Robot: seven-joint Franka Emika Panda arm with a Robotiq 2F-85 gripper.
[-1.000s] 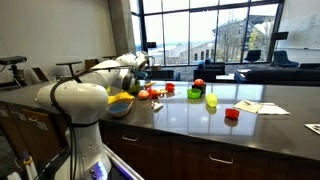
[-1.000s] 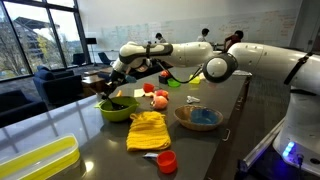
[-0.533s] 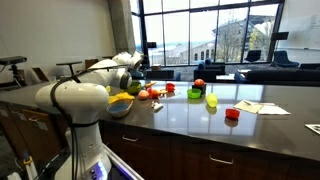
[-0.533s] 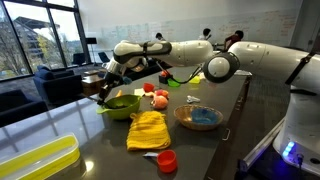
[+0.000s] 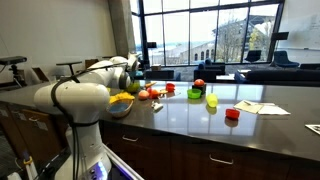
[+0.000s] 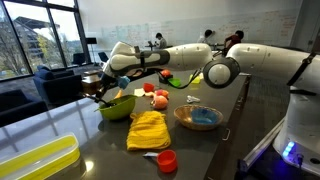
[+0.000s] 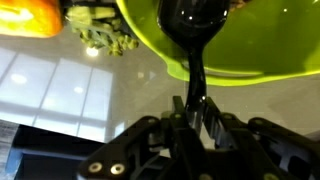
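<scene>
My gripper (image 7: pixel 195 105) is shut on the thin handle of a black spoon (image 7: pixel 195 30). The spoon's dark scoop points away from me and hangs over the rim of a lime-green bowl (image 7: pixel 270 62). In an exterior view the gripper (image 6: pixel 103 92) hovers at the far edge of the green bowl (image 6: pixel 118 108) on the dark counter. In an exterior view the arm hides most of the bowl (image 5: pixel 121 101). An orange item (image 7: pixel 30 15) and a green leafy item (image 7: pixel 105 38) lie beside the bowl.
A yellow cloth (image 6: pixel 148 130), a brown bowl with blue inside (image 6: pixel 198 118), a red cup (image 6: pixel 167 160) and a lime tray (image 6: pixel 35 160) sit on the counter. Round fruit (image 6: pixel 158 98) lies behind the green bowl. A green cup (image 5: pixel 211 100), a second red cup (image 5: pixel 232 114) and papers (image 5: pixel 262 107) stand further along.
The arm has swung the spoon sideways a little, at the far edge of the green bowl. The grip on the spoon is unchanged.
</scene>
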